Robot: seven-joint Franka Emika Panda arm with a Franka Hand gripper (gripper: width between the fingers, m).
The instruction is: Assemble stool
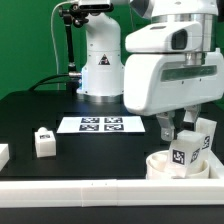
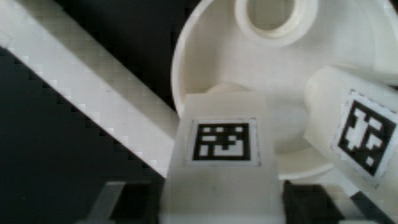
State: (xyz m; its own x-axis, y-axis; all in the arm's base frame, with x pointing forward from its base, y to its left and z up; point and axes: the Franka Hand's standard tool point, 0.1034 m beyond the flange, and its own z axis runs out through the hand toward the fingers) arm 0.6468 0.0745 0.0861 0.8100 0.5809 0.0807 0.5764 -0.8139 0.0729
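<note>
The round white stool seat lies at the exterior view's lower right, beside the front rail. My gripper is over it, shut on a white tagged leg that stands upright on the seat. In the wrist view this leg fills the gap between my fingers, with the seat and one of its holes beyond. A second tagged leg stands on the seat right beside it and also shows in the wrist view. A third leg lies loose on the black table at the exterior view's left.
The marker board lies flat mid-table in front of the robot base. A white border rail runs along the front edge and shows in the wrist view. Another white piece sits at the far left edge.
</note>
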